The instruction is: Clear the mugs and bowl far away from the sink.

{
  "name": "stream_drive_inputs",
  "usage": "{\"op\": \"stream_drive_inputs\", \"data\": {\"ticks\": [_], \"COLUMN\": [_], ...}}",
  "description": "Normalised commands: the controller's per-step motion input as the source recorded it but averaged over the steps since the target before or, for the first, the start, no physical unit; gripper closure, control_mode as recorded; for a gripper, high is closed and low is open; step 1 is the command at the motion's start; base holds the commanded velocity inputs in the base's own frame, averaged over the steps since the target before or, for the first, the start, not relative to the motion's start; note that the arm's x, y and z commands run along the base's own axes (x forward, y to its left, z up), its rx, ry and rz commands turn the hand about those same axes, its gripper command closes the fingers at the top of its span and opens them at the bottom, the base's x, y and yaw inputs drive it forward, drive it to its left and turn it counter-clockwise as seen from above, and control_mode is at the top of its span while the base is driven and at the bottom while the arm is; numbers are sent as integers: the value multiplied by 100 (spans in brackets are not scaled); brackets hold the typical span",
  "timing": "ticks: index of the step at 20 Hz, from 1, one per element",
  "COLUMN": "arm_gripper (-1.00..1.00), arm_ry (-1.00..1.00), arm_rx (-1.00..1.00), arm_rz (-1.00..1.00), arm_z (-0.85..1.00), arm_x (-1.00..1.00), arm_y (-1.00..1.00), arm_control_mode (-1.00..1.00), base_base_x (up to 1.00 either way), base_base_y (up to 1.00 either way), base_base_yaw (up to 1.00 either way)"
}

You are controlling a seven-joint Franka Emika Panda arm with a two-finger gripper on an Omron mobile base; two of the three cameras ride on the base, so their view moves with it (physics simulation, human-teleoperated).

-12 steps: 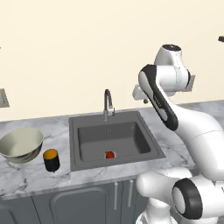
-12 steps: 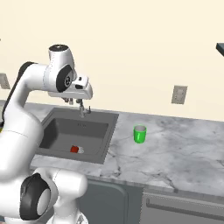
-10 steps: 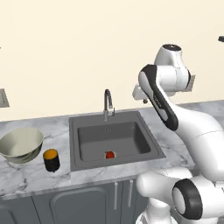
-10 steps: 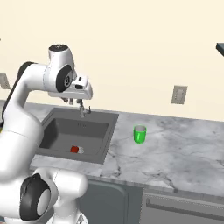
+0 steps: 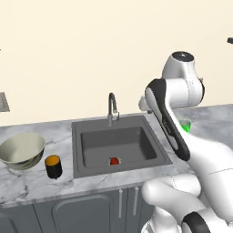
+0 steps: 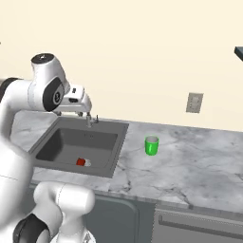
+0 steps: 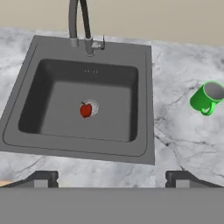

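Note:
The dark grey sink (image 7: 148, 92) lies below my hand, with its rim (image 5: 76, 152) set in the marble counter. My gripper (image 7: 111, 178) hangs open above the counter's front edge, with nothing between its fingers. A bright green mug (image 7: 204, 99) stands on the counter right of the sink (image 6: 119, 142), handle toward me. This green mug (image 6: 151, 145) is upright; in the left base view my arm partly hides the mug (image 5: 184, 126). The cream bowl (image 5: 22, 150) sits at the far left. Beside it stands the black mug (image 5: 53, 166) with an orange inside.
A small red fruit (image 7: 86, 109) lies on the sink floor by the drain. The silver gooseneck faucet (image 5: 112, 107) rises at the sink's back edge. A wall outlet (image 6: 194, 102) sits above a broad stretch of marble counter (image 6: 204, 161) on the right.

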Motion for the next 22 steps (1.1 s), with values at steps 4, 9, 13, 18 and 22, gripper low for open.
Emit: {"op": "stream_drive_inputs", "data": {"ticks": [4, 9, 13, 18, 22], "arm_gripper": [-100, -100, -100, -100, -100], "arm_ry": [0, 0, 0, 0, 0], "arm_rx": [0, 0, 1, 0, 0], "arm_rz": [-2, -3, -5, -1, 0], "arm_z": [11, 14, 0, 13, 3], "arm_x": [-67, -64, -80, -39, -4], "arm_y": [0, 0, 0, 9, 83], "arm_control_mode": [-100, -100, -100, -100, -100], "base_base_x": [0, 0, 0, 0, 0], "base_base_y": [0, 0, 0, 0, 0], "base_base_yaw": [0, 0, 0, 0, 0]}}
